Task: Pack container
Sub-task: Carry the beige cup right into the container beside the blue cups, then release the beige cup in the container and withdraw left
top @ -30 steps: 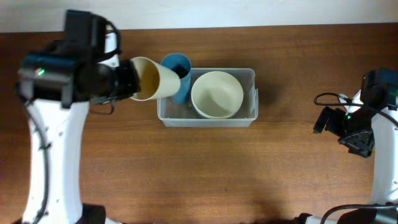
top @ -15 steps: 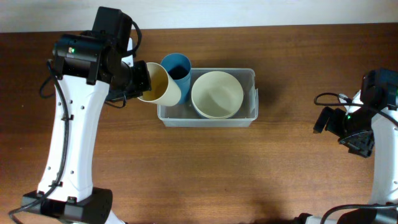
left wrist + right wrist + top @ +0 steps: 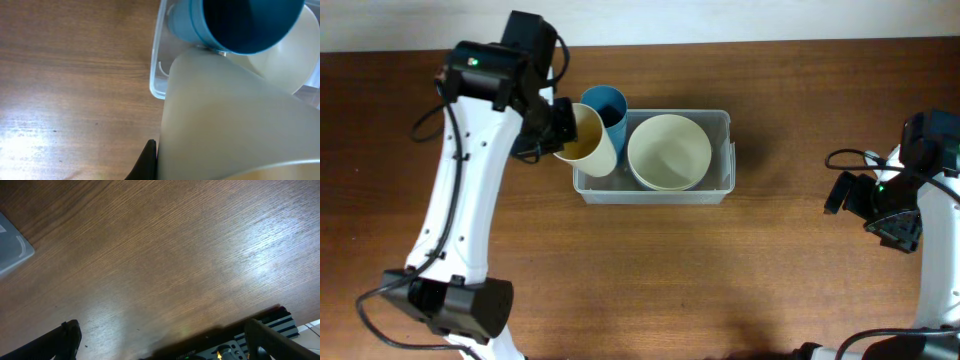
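Tabletop (image 3: pixel 650 280) of brown wood, overhead view: a clear translucent rectangular plastic container (image 3: pixel 728 150) lies near the middle, toward the far edge. It holds a round cream bowl (image 3: pixel 668 152) in its right part and an upright blue plastic cup (image 3: pixel 605 108) at its far left corner. The left pincer (image 3: pixel 558 128) is clamped on the rim of a cream tapered plastic cup (image 3: pixel 592 148), which is tilted with its base over the container's left end, just beside the blue cup. The white right arm (image 3: pixel 930 270) stands well apart at the right edge. Left wrist view: the cream cup fills the foreground above the container's left rim, with the blue cup and bowl behind it. Right wrist view: the right pincer (image 3: pixel 162 339) has its fingertips (image 3: pixel 67 337) wide apart over bare wood, with one container corner at upper left.
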Robot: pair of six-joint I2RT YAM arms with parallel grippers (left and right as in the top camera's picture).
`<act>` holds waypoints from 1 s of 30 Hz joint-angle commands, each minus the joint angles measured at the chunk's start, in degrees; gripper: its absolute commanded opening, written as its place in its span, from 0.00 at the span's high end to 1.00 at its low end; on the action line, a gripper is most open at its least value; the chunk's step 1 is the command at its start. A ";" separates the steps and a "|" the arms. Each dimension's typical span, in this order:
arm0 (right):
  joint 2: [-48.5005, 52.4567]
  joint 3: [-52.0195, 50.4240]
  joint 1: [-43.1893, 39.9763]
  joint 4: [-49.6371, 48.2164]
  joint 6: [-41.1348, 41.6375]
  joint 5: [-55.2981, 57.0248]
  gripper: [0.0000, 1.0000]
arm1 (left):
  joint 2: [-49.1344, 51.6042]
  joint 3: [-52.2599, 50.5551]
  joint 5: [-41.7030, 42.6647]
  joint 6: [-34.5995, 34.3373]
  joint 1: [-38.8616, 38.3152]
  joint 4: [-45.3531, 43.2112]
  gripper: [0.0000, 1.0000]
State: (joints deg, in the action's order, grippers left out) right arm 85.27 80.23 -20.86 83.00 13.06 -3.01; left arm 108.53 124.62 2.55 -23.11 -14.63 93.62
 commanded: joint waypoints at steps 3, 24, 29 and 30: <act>-0.55 -0.17 0.15 -0.13 -0.42 0.48 0.01 | 1.77 0.35 -0.48 0.96 -1.75 -1.14 0.98; -0.55 -0.17 0.15 -0.13 -0.42 0.48 0.01 | 7.04 0.24 -3.37 0.90 -1.99 -1.22 0.98; -0.55 -0.17 0.15 -0.13 -0.42 0.48 0.01 | 7.21 0.24 -3.43 0.90 -1.99 -1.20 0.97; -0.55 -0.17 0.15 -0.13 -0.42 0.46 0.01 | 7.37 0.24 -3.45 0.92 -1.99 -1.22 0.97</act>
State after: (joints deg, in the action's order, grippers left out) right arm 85.27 80.23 -20.86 83.00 13.04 -3.01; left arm 115.02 124.62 0.03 -23.09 -16.60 92.44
